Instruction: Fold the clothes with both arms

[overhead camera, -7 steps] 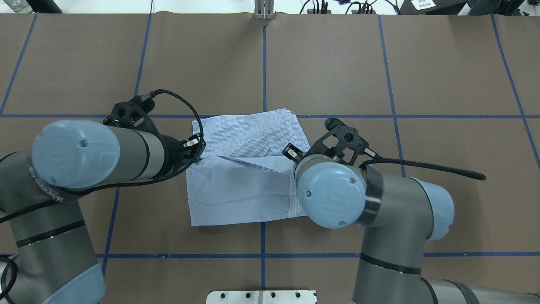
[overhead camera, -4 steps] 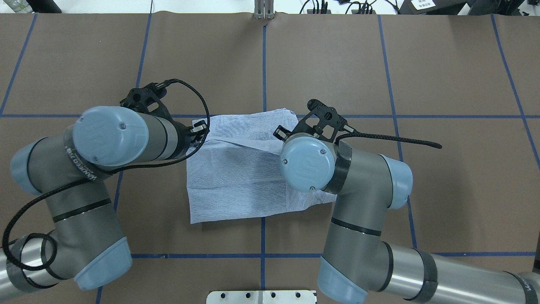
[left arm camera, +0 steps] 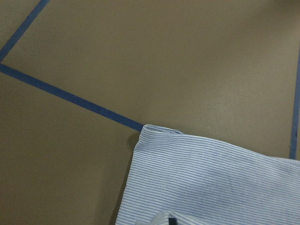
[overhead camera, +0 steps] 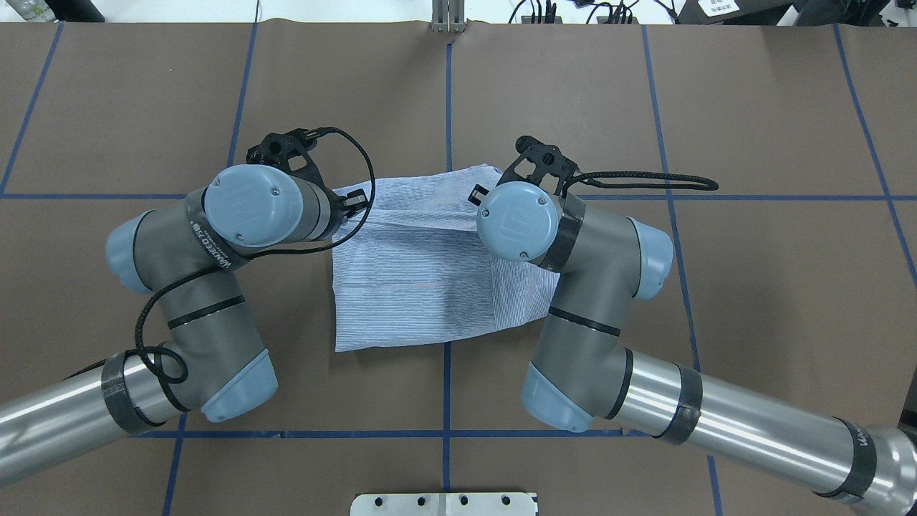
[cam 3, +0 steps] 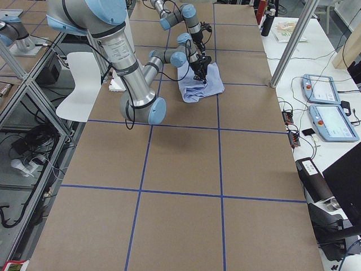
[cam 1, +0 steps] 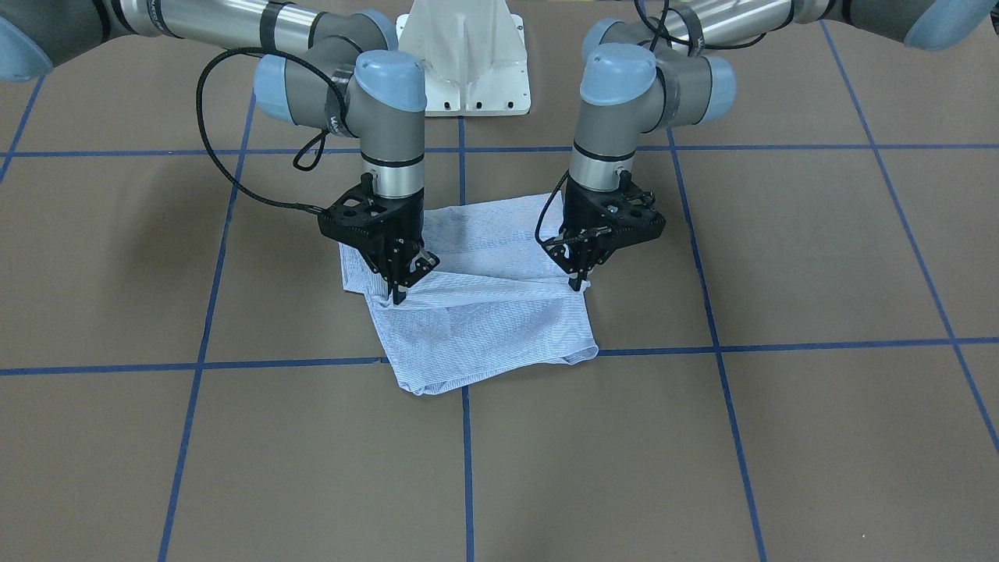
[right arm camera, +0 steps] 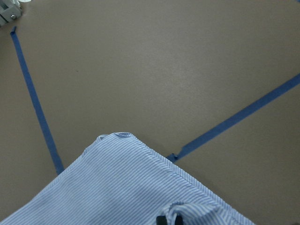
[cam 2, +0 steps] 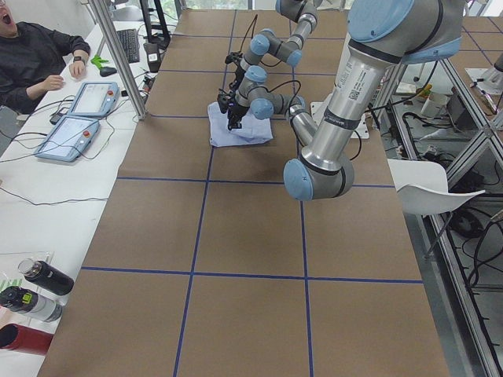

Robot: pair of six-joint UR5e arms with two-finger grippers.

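1. Already, in the front-facing view, the shirt (cam 1: 484, 328) lies mid-table as a compact packet with no sleeves showing, so I judge the folding well advanced. The left gripper (cam 1: 577, 282) and the right gripper (cam 1: 398, 295) each pinch an end of one doubled edge, jaws together on cloth.
2. Overhead, the packet straddles the centre blue tape line (overhead camera: 448, 107). It is nearly square, slightly longer across the table, and skewed. The wrists hide both grips.
3. Both side views show the shirt small and far off beneath the arms, with no grip detail.
4. Each wrist view shows a far shirt corner flat on the brown table (left arm camera: 187, 56), and the left one a black fingertip (left arm camera: 171, 221) sunk in fabric. No collar shows, so its heading is unclear. Laying the held edge down and letting go likely remain.
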